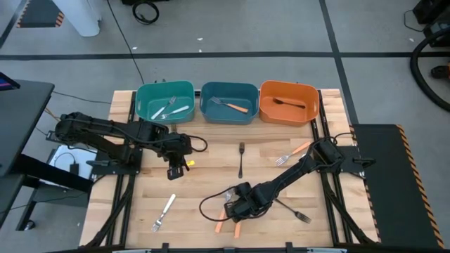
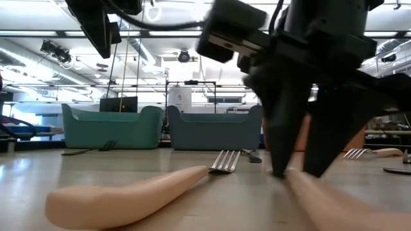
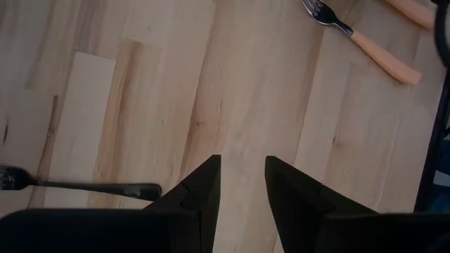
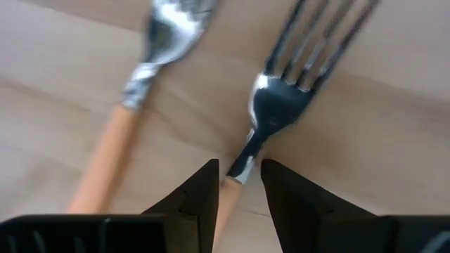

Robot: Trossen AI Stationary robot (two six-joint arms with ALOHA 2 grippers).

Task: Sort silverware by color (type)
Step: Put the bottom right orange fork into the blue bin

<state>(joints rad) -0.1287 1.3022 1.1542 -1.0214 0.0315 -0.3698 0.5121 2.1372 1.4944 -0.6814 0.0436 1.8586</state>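
My right gripper (image 1: 235, 206) is low over two orange-handled forks (image 4: 105, 161) near the table's front middle. Its open fingers point down and straddle one of these forks (image 4: 271, 105), just behind the silver neck. My left gripper (image 1: 174, 171) is open and empty above bare wood at the left middle. A black fork (image 1: 240, 158) lies at the centre, an orange-handled fork (image 1: 292, 153) to its right, a black fork (image 1: 292, 211) at the front right and a silver fork (image 1: 164, 212) at the front left. My right gripper's fingers (image 4: 200, 190) stand on either side of the fork's handle (image 4: 228, 193), where the orange meets the silver neck. They come from above, across the fork, with their tips at the table (image 2: 277, 170). I cannot tell whether they touch it. The fork lies flat on the wood.
Three bins stand along the far edge: a teal bin (image 1: 144, 98) with silver forks, a blue bin (image 1: 211, 95) with an orange-handled fork, and an orange bin (image 1: 271, 95) with a black fork. A black fork lies on the wood between the two arms.
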